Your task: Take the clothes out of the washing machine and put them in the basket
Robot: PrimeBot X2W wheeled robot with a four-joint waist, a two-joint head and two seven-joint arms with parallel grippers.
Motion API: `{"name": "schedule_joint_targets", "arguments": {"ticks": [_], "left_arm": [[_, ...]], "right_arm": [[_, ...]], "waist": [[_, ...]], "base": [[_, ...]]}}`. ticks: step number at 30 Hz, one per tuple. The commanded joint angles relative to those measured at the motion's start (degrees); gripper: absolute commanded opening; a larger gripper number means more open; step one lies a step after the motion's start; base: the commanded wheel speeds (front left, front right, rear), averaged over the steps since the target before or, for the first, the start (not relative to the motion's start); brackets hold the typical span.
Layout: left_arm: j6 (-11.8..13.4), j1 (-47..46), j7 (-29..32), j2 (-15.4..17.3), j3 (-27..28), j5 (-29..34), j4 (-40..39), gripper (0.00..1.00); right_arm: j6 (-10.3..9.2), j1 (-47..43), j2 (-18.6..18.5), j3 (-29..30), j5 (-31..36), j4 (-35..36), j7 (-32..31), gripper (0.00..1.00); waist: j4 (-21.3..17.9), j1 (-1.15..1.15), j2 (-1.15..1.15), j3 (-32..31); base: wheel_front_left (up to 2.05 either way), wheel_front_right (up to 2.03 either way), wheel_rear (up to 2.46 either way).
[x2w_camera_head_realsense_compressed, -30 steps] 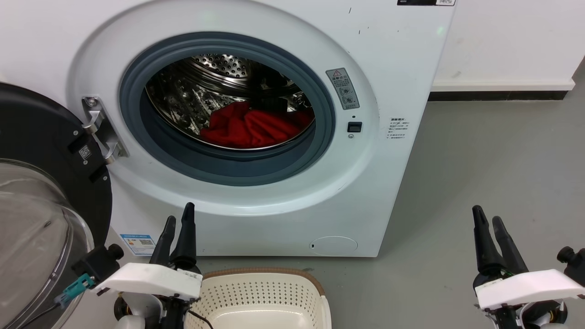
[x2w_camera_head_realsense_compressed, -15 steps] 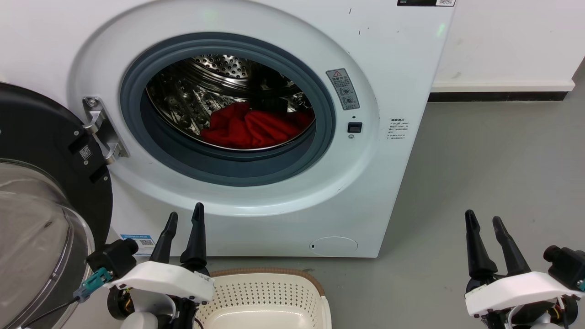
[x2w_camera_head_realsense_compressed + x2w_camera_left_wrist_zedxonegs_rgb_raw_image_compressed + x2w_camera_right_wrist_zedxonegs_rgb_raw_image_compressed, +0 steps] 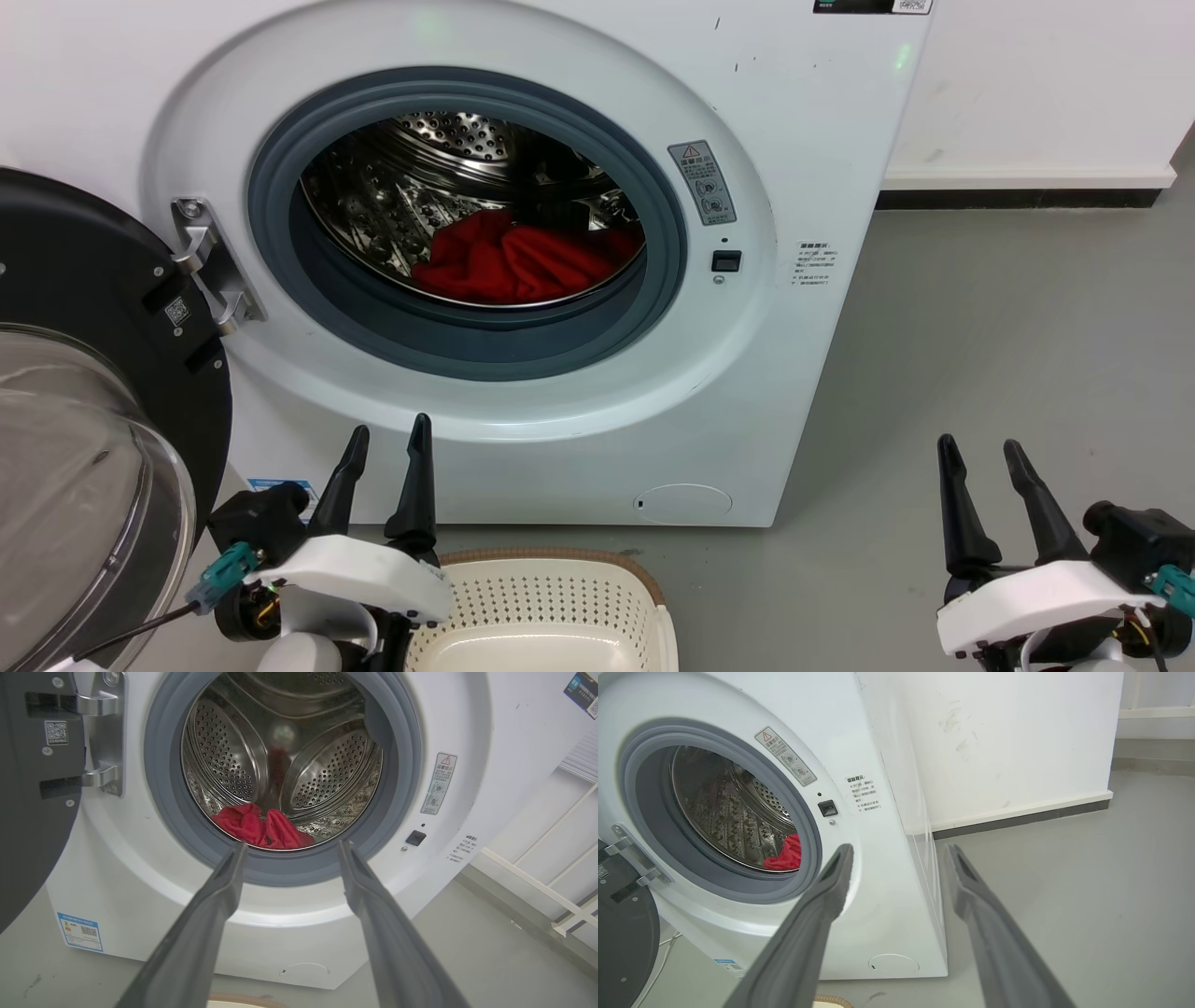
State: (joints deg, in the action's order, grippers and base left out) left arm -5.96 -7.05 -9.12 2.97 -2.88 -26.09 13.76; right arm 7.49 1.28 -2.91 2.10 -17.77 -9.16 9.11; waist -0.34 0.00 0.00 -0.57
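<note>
Door [image 3: 79, 280] (swung wide) left of washing machine [image 3: 803, 140]; basket [image 3: 546, 558] in front.

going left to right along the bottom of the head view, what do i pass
open glass door → left gripper → basket → bare grey floor → right gripper
</note>
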Motion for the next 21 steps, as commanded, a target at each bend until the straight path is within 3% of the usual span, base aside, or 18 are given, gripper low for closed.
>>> {"name": "schedule_joint_targets", "arguments": {"ticks": [1, 21], "left_arm": [[0.3, -1.1, -0.5, 0.3, -0.1, 1.2, -0.3, 1.0], [1.2, -1.1, -3.1, 0.4, -1.0, 11.8, 0.4, 1.0]], "right_arm": [[0.0, 0.5, 0.0, -0.1, 1.4, 0.4, 0.5, 1.0], [0.0, 0.2, 0.0, 0.1, 12.4, -0.4, 2.6, 1.0]], "waist": [[0.0, 0.0, 0.0, 0.0], [0.0, 0.0, 0.0, 0.1]], "base": [[0.0, 0.0, 0.0], [0.0, 0.0, 0.0]]}}
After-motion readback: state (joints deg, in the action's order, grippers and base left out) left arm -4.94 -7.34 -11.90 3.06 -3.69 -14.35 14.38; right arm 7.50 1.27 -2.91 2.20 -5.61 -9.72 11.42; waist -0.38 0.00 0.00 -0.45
